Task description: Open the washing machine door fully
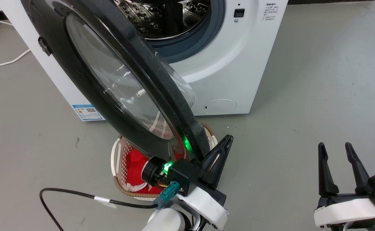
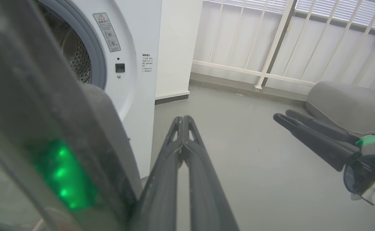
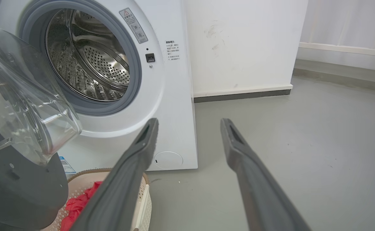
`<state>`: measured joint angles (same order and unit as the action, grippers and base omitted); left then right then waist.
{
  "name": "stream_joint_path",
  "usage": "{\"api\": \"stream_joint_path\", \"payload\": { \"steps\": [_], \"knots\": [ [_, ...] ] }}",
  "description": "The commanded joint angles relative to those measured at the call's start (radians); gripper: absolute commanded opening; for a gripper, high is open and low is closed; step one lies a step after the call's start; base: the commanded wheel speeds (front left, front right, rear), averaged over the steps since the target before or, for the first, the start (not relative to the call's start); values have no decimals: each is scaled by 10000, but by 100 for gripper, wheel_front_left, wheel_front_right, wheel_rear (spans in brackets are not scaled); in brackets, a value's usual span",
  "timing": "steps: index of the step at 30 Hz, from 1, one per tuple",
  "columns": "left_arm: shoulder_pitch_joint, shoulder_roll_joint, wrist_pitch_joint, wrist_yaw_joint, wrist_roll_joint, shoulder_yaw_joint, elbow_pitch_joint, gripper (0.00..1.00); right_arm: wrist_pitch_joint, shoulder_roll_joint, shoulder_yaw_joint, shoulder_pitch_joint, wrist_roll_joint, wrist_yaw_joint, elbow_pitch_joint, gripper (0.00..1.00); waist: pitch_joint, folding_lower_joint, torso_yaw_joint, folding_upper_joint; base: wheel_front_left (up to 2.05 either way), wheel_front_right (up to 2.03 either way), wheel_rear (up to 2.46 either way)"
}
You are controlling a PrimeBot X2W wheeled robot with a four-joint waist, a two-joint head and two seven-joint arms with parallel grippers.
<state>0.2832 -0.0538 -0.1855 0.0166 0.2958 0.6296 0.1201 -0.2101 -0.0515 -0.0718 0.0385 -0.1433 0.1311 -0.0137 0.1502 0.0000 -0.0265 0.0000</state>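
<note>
Left gripper (image 1: 227, 139), fingers pressed together on nothing, sits against the inner rim of the washing machine door (image 1: 120, 83). Door stands roughly halfway out from the washing machine (image 1: 226, 64), drum (image 1: 161, 19) exposed, above the laundry basket (image 1: 117, 157). I judge half the swing is left. Right gripper (image 1: 334, 147) spread, idle, well apart.

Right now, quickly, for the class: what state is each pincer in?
Left pincer: closed, holding nothing, beside the door.
Right pincer: open, empty.
</note>
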Motion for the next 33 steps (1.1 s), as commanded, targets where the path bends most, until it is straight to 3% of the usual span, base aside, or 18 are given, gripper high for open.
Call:
{"api": "stream_joint_path", "payload": {
  "steps": [1,12,33],
  "knots": [
    [126,-51,-91,127,73,-128,200,0,-28,26,36,-149,-54,-5,56,100,-15,0,16,0,0,0,0],
    [-63,-190,-360,457,261,-402,574,0,-41,26,115,-88,-57,-7,190,100,-181,0,65,0,0,0,0],
    [-1659,-806,-291,1303,272,-419,-836,0,265,26,112,252,17,-5,68,100,-506,0,486,0,0,0,0]
  ]
}}
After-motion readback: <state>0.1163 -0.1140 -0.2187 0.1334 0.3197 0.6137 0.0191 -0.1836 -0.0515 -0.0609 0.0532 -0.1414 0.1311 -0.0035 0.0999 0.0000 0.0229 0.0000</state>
